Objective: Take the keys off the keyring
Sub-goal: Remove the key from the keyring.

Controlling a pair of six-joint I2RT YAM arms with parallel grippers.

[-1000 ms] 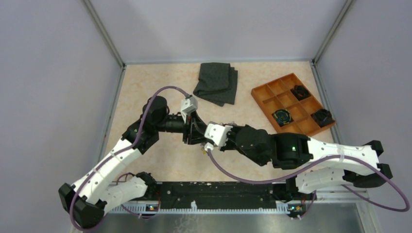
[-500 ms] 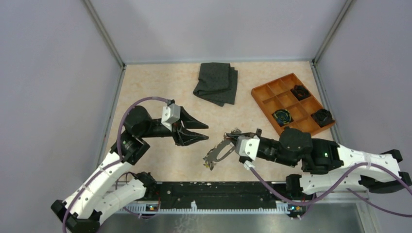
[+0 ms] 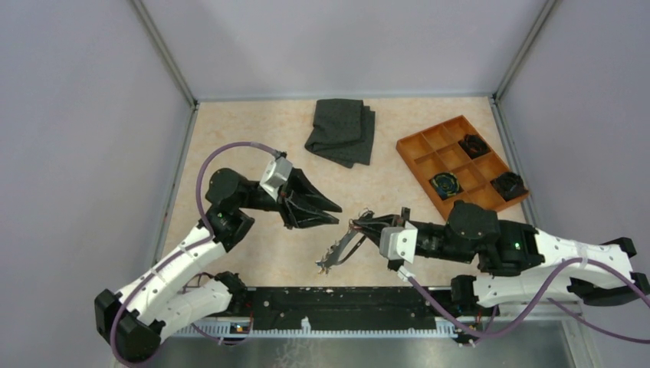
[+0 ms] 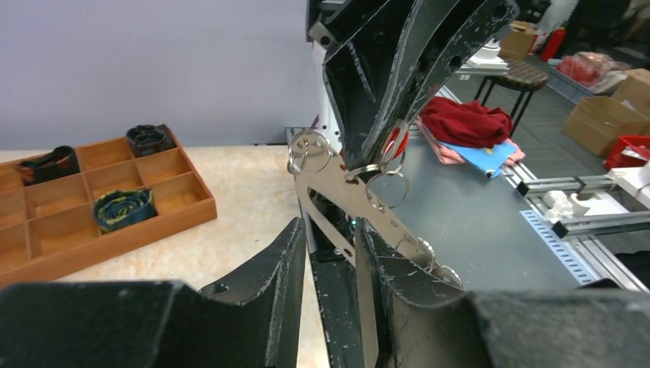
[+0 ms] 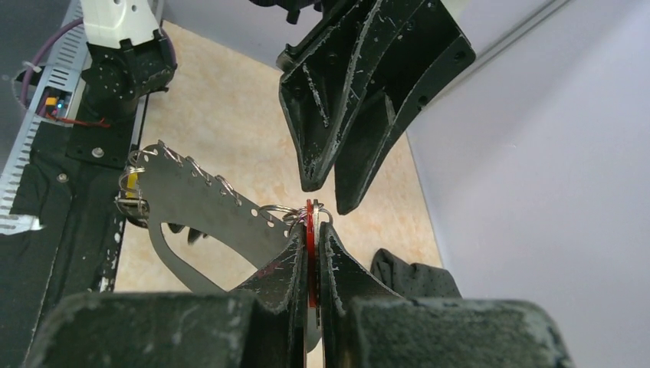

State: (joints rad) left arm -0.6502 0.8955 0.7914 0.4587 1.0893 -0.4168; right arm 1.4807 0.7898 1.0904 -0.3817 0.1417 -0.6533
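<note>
My right gripper (image 3: 362, 225) is shut on a red-headed key (image 5: 310, 216) and holds it above the table. From the key's small ring hangs the keyring (image 3: 341, 249), a flat pale metal loop plate edged with small wire rings; it also shows in the right wrist view (image 5: 199, 203) and the left wrist view (image 4: 349, 192). My left gripper (image 3: 337, 214) is open and empty, pointing at the right gripper from the left, a short gap away. In the left wrist view its fingertips (image 4: 287, 264) stand in front of the plate's middle. Other keys are not clearly visible.
An orange compartment tray (image 3: 429, 149) with black clumps stands at the back right, also in the left wrist view (image 4: 172, 199). A folded dark grey cloth (image 3: 341, 132) lies at the back centre. A black rail (image 3: 345, 303) runs along the near edge.
The two grippers were pressed together a second ago, then pulled apart. The right gripper kept the key and keyring. The left gripper has since edged back to the right, toward it.
</note>
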